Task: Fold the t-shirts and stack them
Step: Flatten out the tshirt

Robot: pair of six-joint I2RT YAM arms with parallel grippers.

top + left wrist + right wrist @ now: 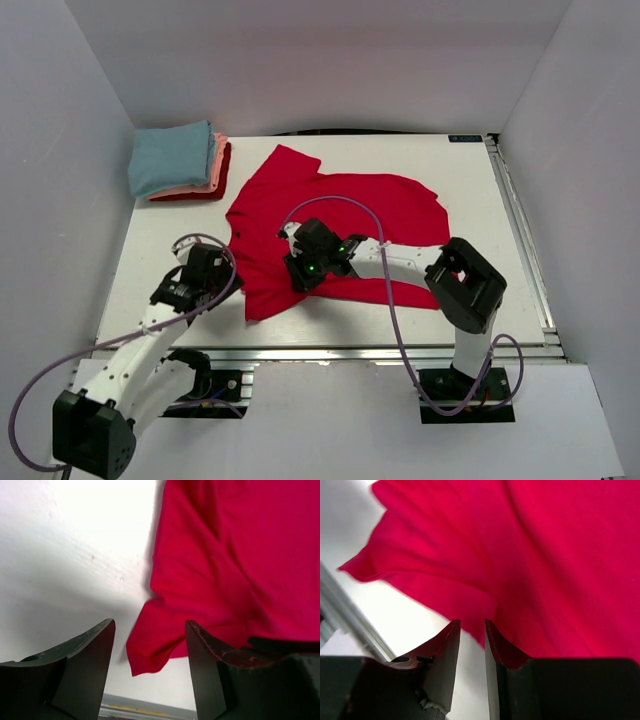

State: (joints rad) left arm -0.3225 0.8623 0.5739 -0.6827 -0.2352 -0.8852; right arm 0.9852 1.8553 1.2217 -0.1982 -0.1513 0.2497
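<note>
A bright red short-sleeved t-shirt lies spread out and rumpled on the white table. Its lower left corner shows beyond my left gripper, whose jaws stand wide open with nothing between them. In the top view the left gripper hovers just left of the shirt's edge. My right gripper is over the shirt's lower left part. Its jaws stand a narrow gap apart at the hem, with bare table showing between them. Folded t-shirts are stacked at the back left: light blue on top, salmon-pink, then red.
White walls enclose the table on the left, back and right. A metal rail runs along the near edge, also seen as a rail in the left wrist view. Purple cables loop over the shirt and by each arm.
</note>
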